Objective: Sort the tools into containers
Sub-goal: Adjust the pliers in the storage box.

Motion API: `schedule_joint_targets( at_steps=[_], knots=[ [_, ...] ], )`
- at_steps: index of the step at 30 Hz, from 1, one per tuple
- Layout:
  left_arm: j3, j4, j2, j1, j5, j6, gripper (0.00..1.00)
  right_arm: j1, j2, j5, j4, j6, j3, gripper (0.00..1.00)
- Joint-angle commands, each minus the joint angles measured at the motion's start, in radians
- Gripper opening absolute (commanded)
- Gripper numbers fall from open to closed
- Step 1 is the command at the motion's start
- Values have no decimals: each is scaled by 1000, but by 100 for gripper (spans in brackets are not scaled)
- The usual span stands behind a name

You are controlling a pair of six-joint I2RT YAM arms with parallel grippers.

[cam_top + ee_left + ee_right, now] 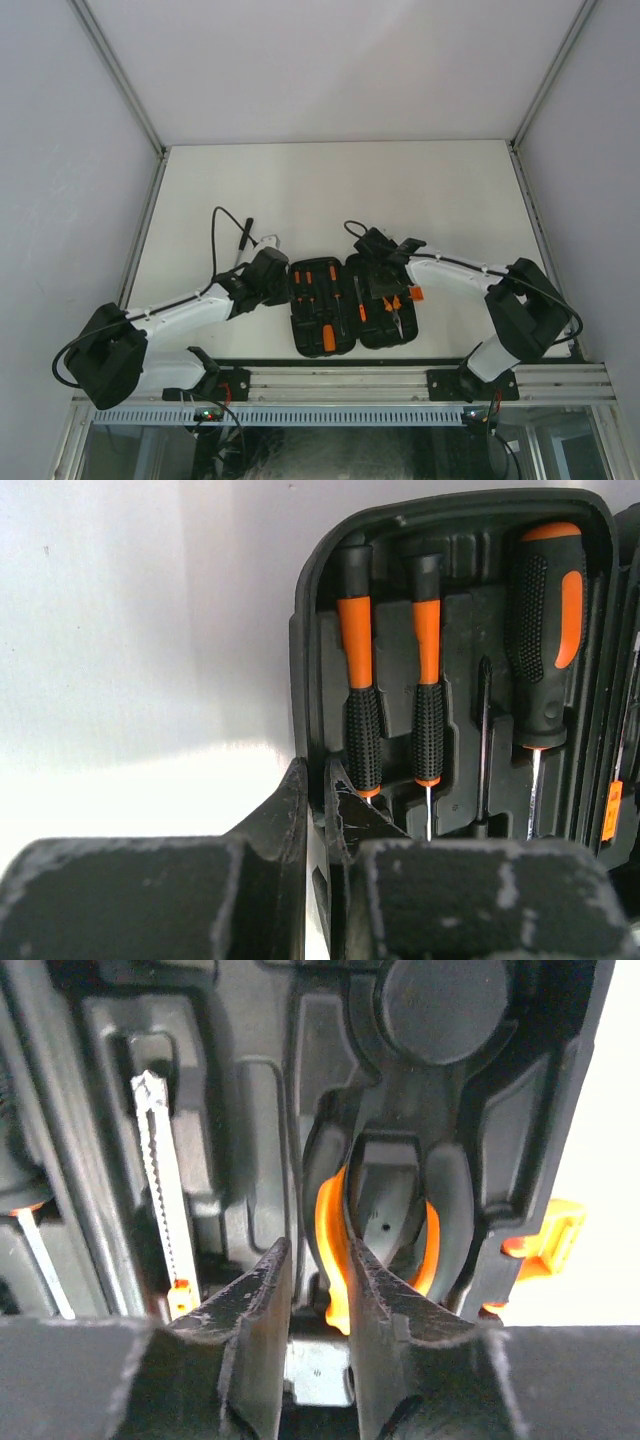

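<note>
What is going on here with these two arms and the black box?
Two robot arms are working at an open black tool case lying on the table, near its front edge. The left gripper has its jaws closed on the case's left rim. The right gripper hovers low over the needle-nose pliers in the other half, jaws nearly together; whether they grip anything is unclear. Two thin screwdrivers and a thick screwdriver sit in their slots.

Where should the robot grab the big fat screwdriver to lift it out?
Probably its thick handle, from straight above, pinched across its width: the screwdriver lies flat in the case, and its shaft looks too thin to pinch.
</note>
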Motion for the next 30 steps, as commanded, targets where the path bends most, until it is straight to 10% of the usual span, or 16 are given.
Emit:
schedule_joint_targets(
  at_steps=[1,14,30],
  knots=[
    [71,-13,-20,-5,-22,11,5,9,-150,-20,48,21,-5,31],
    [139,-83,-56,-5,-54,42,40,-171,-399,-45,13,0,-131,32],
    [137,-129,-91,-4,-116,44,42,-188,-270,-98,86,-32,-150,14]
  ],
)
